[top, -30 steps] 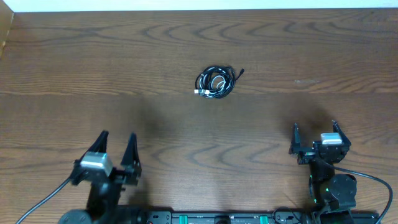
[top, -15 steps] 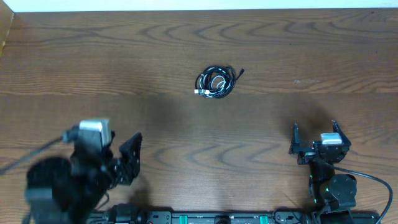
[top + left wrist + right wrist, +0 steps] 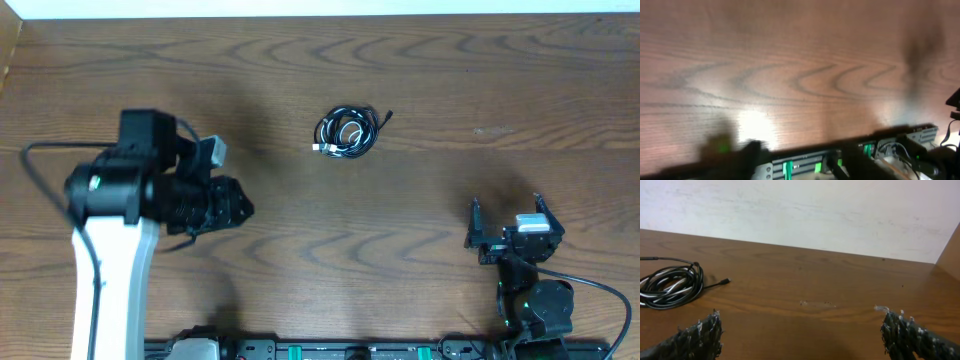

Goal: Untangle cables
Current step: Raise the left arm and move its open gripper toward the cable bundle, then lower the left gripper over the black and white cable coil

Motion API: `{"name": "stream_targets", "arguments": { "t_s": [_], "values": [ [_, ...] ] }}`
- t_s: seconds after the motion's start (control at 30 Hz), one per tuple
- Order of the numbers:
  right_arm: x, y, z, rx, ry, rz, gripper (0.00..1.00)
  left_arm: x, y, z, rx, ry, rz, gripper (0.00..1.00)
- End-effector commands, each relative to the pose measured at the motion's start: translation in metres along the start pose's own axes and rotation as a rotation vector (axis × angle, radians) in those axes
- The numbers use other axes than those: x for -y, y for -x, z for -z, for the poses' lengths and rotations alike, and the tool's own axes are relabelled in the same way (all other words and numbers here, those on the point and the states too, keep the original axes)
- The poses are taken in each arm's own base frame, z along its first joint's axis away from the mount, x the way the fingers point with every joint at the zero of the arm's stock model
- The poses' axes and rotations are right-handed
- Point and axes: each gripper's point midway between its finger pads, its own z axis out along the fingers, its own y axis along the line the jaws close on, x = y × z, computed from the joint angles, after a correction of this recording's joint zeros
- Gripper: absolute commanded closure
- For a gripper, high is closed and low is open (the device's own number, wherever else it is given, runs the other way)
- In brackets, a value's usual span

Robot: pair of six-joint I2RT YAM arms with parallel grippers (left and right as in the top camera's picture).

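the cables point(image 3: 347, 132) sit in one small coiled bundle on the far middle of the table point(image 3: 450, 80), well apart from both arms. it's mostly loops of the black cable point(image 3: 328, 128), with one black end point(image 3: 388, 116) poking out to the right and the white cable point(image 3: 320, 148) showing its plug at the lower left of the coil. nothing touches it.

the right gripper point(image 3: 506, 205) rests near the front right of the table with its fingers point(image 3: 700, 335) spread wide and nothing between them. from its wrist cam the bundle point(image 3: 670, 286) is off at the left edge, partly cut off by the frame, with a pale wall point(image 3: 800, 210) behind the table and a wooden side panel point(image 3: 950, 245) at the right.

the left gripper point(image 3: 228, 205) is up over the left side of the table, pointing right, with the arm's thick black wire point(image 3: 40, 160) looping off beside it. from overhead it's just a dark clump, so i honestly can't tell how its jaws stand. its wrist cam doesn't help: a blurry shot of bare wood grain, and the base rail point(image 3: 790, 167) with green bits along the bottom.
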Motion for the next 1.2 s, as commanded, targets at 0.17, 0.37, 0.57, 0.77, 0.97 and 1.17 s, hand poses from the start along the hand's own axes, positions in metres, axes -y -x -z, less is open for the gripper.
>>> {"name": "stream_targets", "arguments": {
  "t_s": [0.17, 0.37, 0.57, 0.77, 0.97, 1.17],
  "values": [
    [0.001, 0.000, 0.000, 0.001, -0.004, -0.001, 0.01, -0.013, 0.000, -0.045, -0.226, -0.002, 0.102, 0.92],
    [0.001, 0.000, 0.000, 0.001, -0.004, -0.001, 0.01, -0.019, 0.006, -0.061, -0.268, 0.012, 0.187, 0.92],
    [0.001, 0.000, 0.000, 0.001, -0.004, -0.001, 0.01, -0.012, 0.024, -0.069, -0.197, 0.007, 0.188, 0.92],
    [0.001, 0.000, 0.000, 0.001, -0.004, -0.001, 0.01, 0.006, 0.043, -0.080, -0.116, -0.005, 0.170, 0.92],
    [0.001, 0.000, 0.000, 0.001, -0.004, -0.001, 0.01, 0.022, 0.053, -0.092, -0.040, 0.070, 0.165, 0.91],
    [0.001, 0.000, 0.000, 0.001, -0.004, -0.001, 0.01, 0.035, 0.061, -0.100, 0.043, 0.142, 0.135, 0.86]
  ]
}}
